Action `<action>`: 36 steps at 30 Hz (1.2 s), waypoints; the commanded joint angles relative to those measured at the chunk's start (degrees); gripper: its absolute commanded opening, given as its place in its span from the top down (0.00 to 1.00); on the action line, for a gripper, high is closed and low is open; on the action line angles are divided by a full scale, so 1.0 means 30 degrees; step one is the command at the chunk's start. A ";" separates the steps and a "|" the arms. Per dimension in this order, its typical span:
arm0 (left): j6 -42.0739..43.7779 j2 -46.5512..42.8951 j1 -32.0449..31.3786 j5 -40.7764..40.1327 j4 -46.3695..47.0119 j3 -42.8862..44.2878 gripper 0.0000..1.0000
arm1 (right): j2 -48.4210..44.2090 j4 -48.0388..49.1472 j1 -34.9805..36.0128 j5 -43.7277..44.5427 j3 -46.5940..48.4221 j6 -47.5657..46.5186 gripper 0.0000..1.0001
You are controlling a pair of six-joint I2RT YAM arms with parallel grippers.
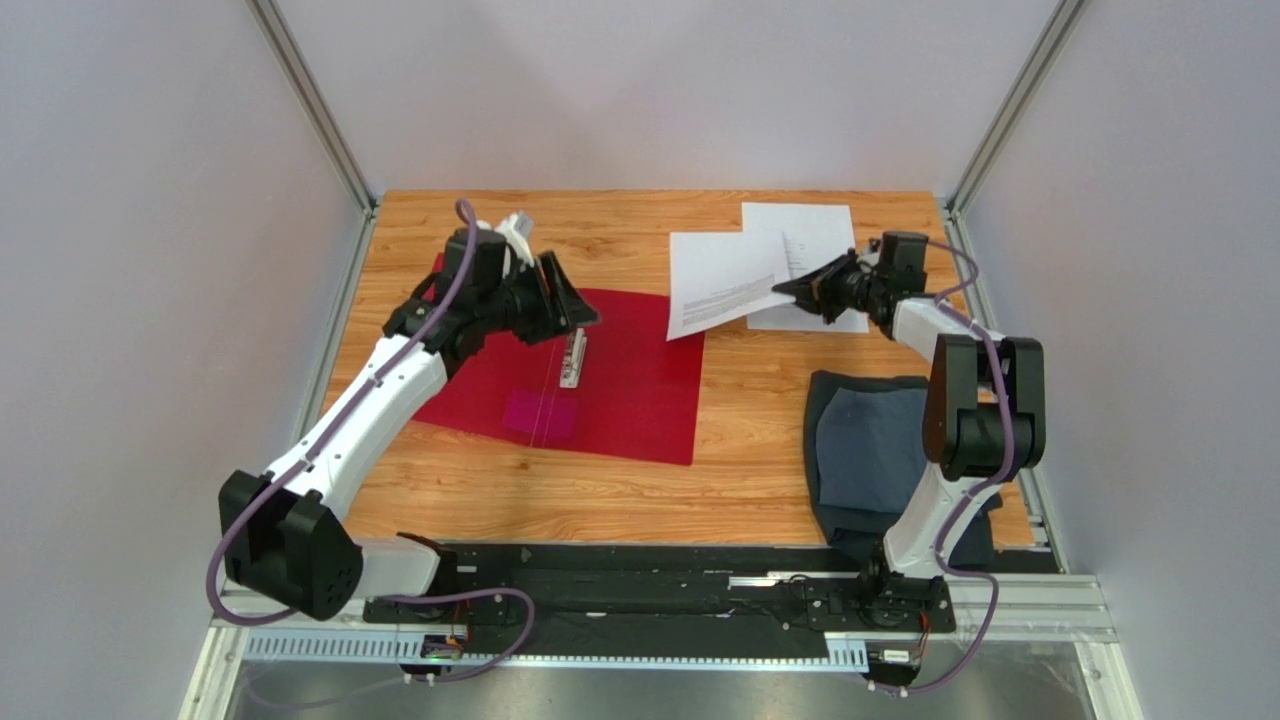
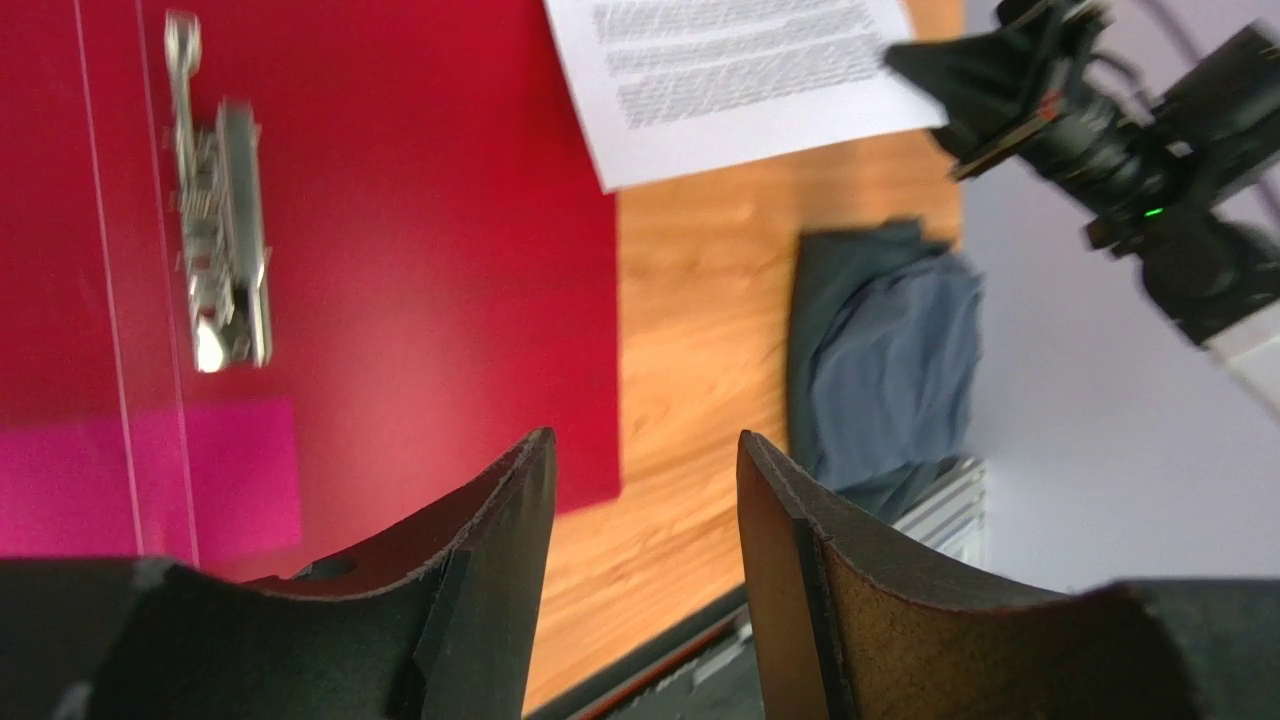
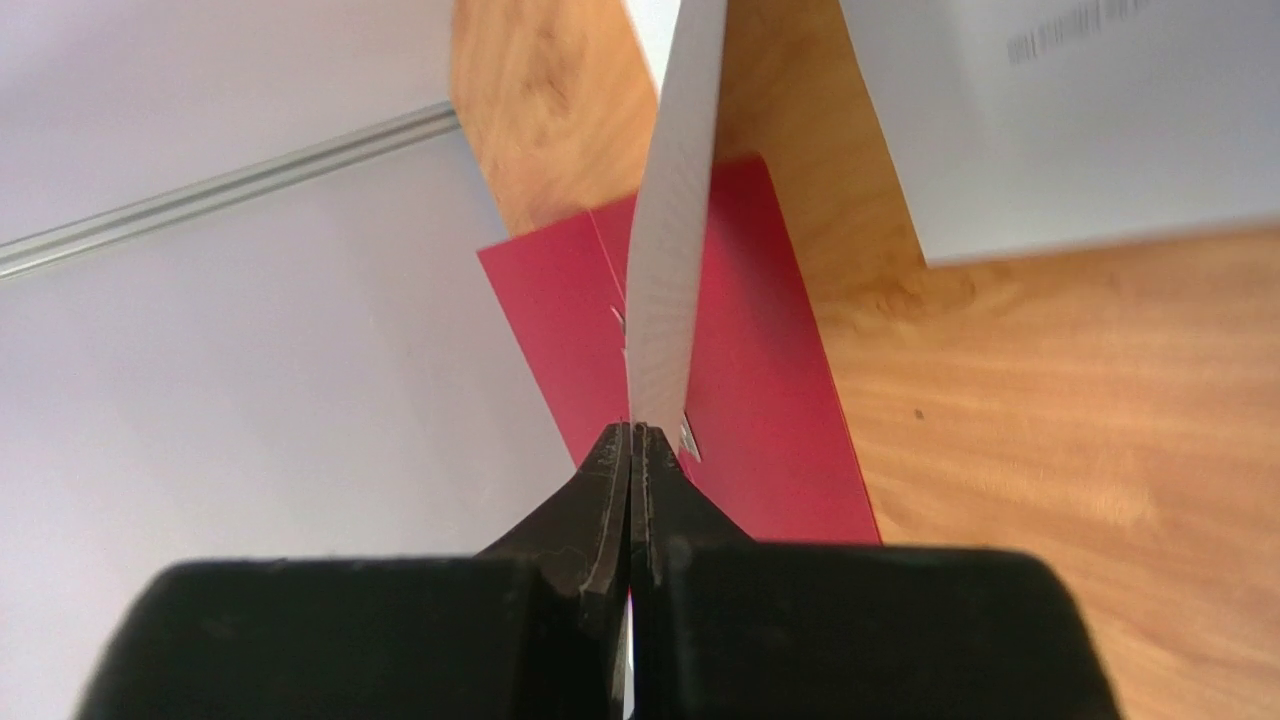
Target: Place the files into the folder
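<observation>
The left gripper (image 2: 643,450) gapes empty over the folder (image 2: 421,270). A sheet (image 2: 736,68) meets its edge with one corner; a cloth (image 2: 887,360) lies near the edge of the worktop (image 2: 691,375).

A table (image 1: 751,450) with a warm, orange-brown wood-grain top fills the middle of the scene; plain pale grey walls close it in on three sides, the far wall (image 1: 661,90), the left wall (image 1: 150,225) and the right wall (image 1: 1172,225); a slim aluminium post stands at the far-left corner (image 1: 316,98) and another at the far-right corner (image 1: 1014,98), both leaning outward in the top view; a black plate (image 1: 661,578) runs along the near edge of the table; nearer still lies a slotted metal rail (image 1: 631,648); the light is even and soft, with faint shadows.
</observation>
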 commanded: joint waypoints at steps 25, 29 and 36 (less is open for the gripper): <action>-0.0334 -0.4748 0.0275 0.1779 0.1612 -0.7031 0.43 | -0.5968 1.1597 0.7610 0.5654 -1.2612 1.0102 1.00; -0.0422 -0.4660 0.0275 0.1925 0.1700 -0.7002 0.43 | -0.6203 1.1626 0.8314 0.6563 -1.2760 1.0602 1.00; -0.0247 -0.4865 0.0275 0.1838 0.1407 -0.7001 0.43 | -0.5501 1.3118 0.9400 0.6945 -1.2847 1.1891 1.00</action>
